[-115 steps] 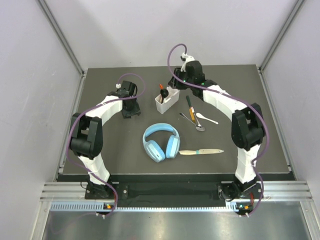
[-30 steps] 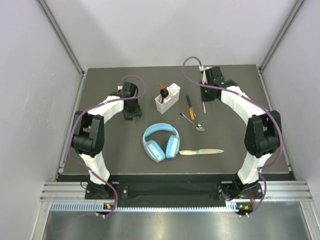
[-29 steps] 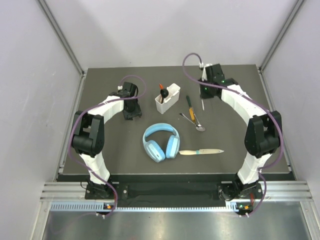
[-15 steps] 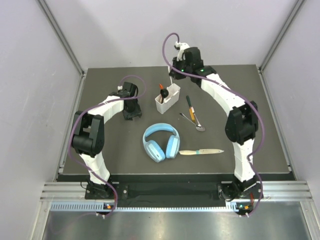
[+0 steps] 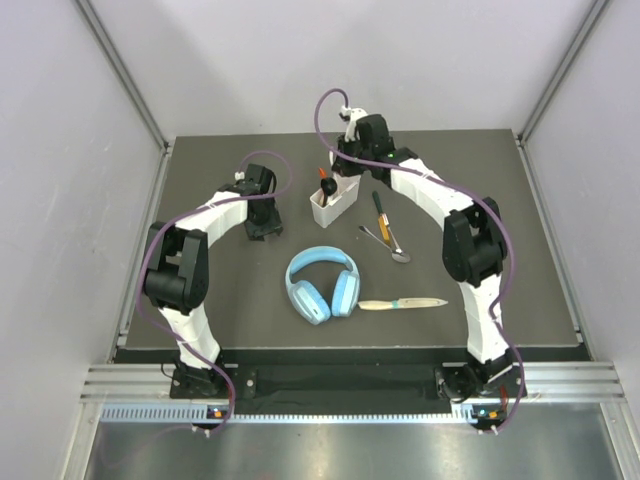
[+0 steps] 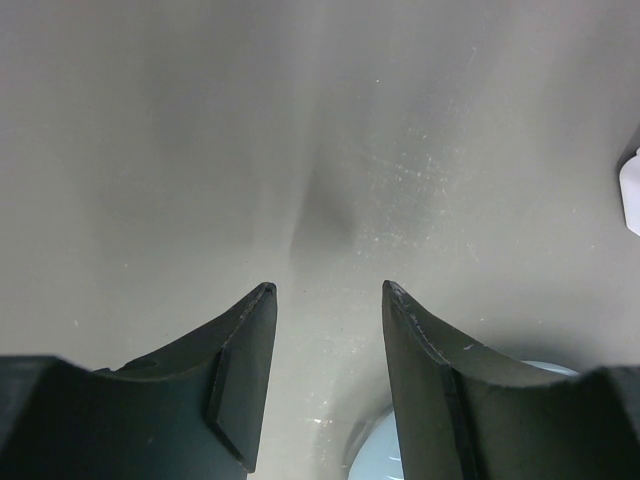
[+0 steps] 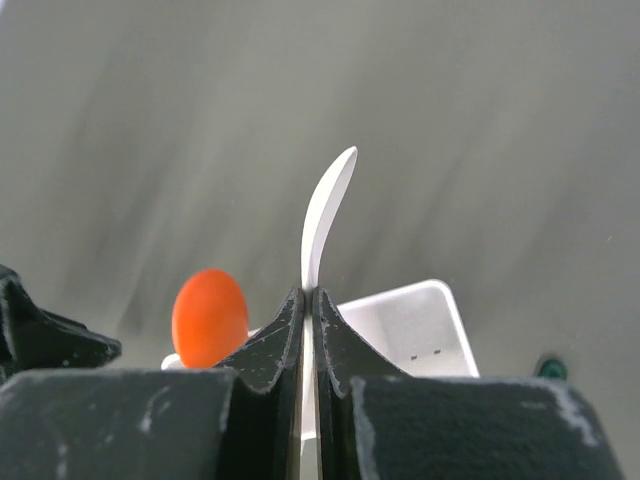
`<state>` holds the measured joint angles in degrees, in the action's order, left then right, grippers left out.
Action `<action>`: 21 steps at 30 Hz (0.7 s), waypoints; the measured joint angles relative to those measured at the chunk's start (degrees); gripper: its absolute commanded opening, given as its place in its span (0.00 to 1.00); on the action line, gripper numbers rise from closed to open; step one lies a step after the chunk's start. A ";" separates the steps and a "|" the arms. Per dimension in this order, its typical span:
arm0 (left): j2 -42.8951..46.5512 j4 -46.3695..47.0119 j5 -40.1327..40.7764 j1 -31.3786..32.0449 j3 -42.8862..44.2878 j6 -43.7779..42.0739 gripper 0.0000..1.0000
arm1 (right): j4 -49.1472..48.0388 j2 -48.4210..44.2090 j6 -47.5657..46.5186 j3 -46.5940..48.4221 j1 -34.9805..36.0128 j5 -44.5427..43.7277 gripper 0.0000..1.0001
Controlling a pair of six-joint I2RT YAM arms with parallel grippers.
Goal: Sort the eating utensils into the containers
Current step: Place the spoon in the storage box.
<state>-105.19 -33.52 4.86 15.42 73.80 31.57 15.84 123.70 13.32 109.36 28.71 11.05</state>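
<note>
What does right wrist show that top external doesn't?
Only right wrist: the white spoon pinched edge-on between the shut right fingers. Only top external: the headphones, the wooden-handled knife and the metal spoon lying on the table. Both: the caddy and the orange-red spoon standing in it.

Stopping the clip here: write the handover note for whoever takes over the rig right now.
Left tool: open, empty, over the table.
Right tool: shut on the white spoon, above the caddy.
Done: orange spoon and black scoop stand in the caddy.
Left: release the white spoon, then take the metal spoon, green-orange utensil and wooden knife off the table. Leave the headphones.
</note>
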 measured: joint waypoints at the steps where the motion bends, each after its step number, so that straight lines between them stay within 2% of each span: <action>1: 0.00 0.00 0.09 0.00 0.00 -0.02 0.51 | -0.04 0.00 -0.02 -0.70 0.07 -0.02 0.00; 13: 0.00 -0.20 0.48 0.00 0.00 -0.20 0.52 | -4.37 -0.31 -0.13 -5.84 1.07 0.00 0.02; 14: 0.00 -0.20 0.50 0.00 0.00 -0.20 0.51 | -4.37 -0.52 -0.17 -6.12 1.07 0.00 0.07; 18: 0.00 -0.20 0.48 0.00 0.00 -0.20 0.51 | -4.85 -1.46 -0.24 -7.48 1.07 -0.02 0.13; 20: 0.00 -0.20 0.48 0.00 0.00 -0.17 0.51 | -5.22 -1.97 -0.26 -8.41 1.07 -0.04 0.21; 21: 0.00 -0.20 0.48 0.00 0.00 -0.20 0.51 | -5.31 -2.25 -0.24 -8.83 1.09 -0.04 0.23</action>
<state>-105.19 -33.71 5.34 15.42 73.80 31.38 10.52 121.45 13.08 100.53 29.80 11.00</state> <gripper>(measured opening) 0.515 0.140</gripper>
